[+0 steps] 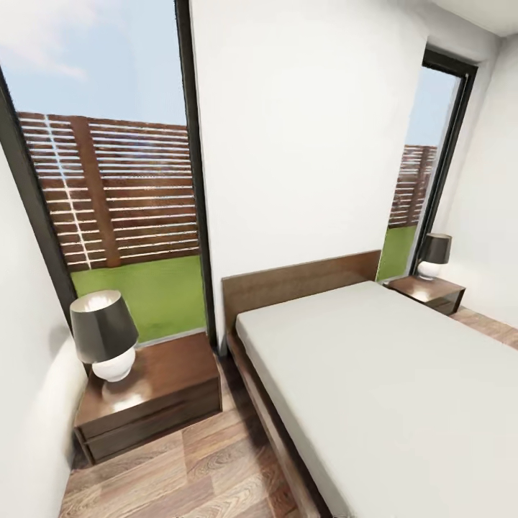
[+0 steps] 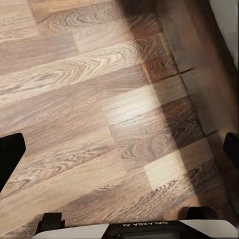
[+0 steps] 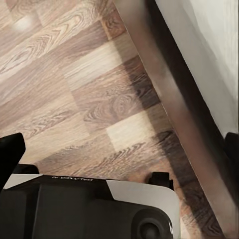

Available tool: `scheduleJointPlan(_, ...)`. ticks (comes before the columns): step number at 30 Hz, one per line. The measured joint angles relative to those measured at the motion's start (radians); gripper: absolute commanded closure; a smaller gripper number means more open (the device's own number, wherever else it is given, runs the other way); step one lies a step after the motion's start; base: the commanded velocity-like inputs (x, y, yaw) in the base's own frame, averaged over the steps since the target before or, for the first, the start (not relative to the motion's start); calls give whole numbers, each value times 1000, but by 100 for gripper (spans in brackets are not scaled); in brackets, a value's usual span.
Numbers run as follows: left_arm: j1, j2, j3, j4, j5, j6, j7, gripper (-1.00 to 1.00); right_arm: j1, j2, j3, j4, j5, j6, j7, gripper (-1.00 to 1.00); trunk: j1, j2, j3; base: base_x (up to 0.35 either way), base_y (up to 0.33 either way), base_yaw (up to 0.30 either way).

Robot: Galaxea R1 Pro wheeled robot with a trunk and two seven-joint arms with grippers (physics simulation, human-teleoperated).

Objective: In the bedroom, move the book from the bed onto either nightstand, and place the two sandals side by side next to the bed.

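Note:
The bed has a plain pale mattress and a dark wooden headboard; the part of the mattress in view is bare. One nightstand stands left of the bed, a second nightstand at its far side. The book and the sandals are out of view. My left gripper hangs open over the plank floor, beside the bed's dark frame. My right gripper is open too, close to the frame rail, nothing between its fingers.
Each nightstand carries a lamp, the near lamp and the far lamp. Tall windows flank the white wall behind the headboard. A strip of wood floor runs between the left nightstand and the bed.

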Motion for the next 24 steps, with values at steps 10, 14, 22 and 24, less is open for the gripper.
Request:
scheduleJointPlan(10,0,-1,1,-1,0,-4,4,-100,0,2,1,1,0,0,-1,-100,0,0,10,0,0,-253)
scheduleJointPlan(14,0,0,1,-1,-1,-4,5,-100,0,1,1,1,0,0,0,-100,0,0,14,0,0,-253)
scheduleJointPlan(22,0,0,0,-1,-1,-4,5,-100,0,1,1,1,0,0,0,-100,0,-1,22,0,0,-253)
scheduleJointPlan(24,0,0,0,-1,-1,-5,5,-100,0,1,1,1,0,0,0,-100,0,-1,23,0,0,-253)
